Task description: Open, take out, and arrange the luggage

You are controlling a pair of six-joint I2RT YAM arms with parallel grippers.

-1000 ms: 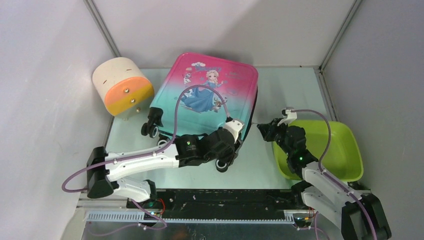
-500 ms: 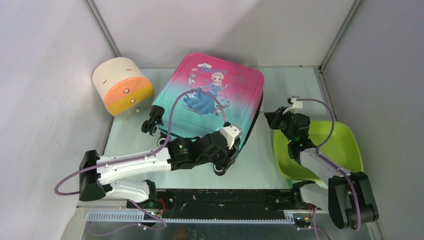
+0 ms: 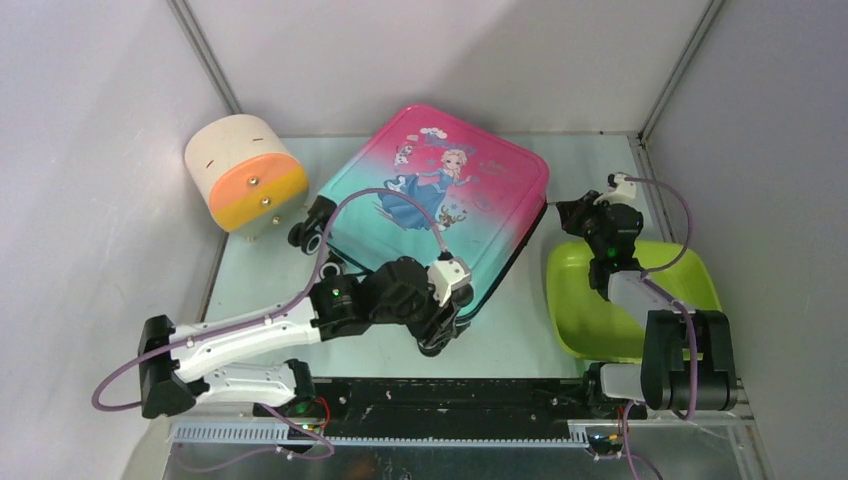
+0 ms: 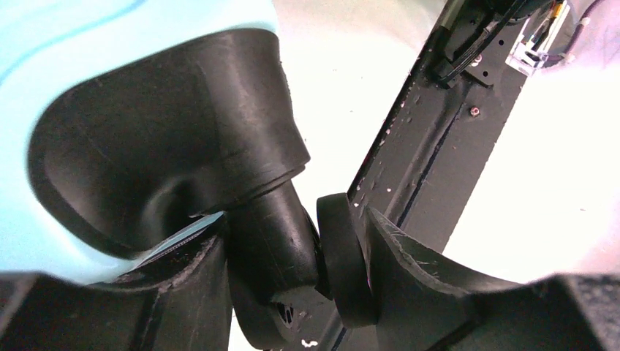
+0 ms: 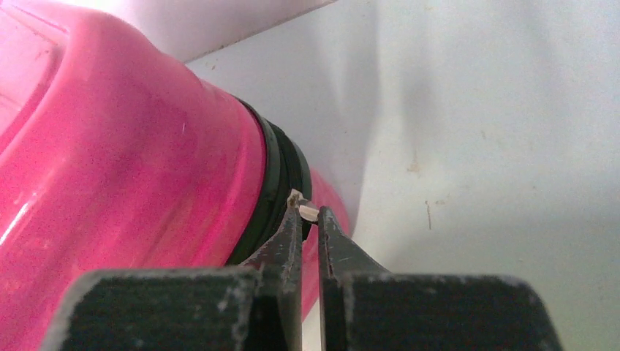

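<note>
One child's hard-shell suitcase, pink fading to teal with a cartoon princess print, lying shut and print-up on the pale table, set between two grippers. At the case's near corner, left gripper closed around one black caster wheel, one finger against the caster's stem, the other against the wheel's disc, teal shell just above and left of the fingers in the wrist view. Seen from above, the same gripper tucked in at that corner, with two more casters well off to its left: three counted in all. At the case's right edge, right gripper all but closed, tips pinching one small pale pull tab at the black seam band of the pink shell; shell to the left of the fingers, bare table to the right. One lime-green tub just on the near side of the right gripper, under its own arm. One cream-and-orange cylinder well beyond the left gripper, far left, near the case's wheeled end.
</note>
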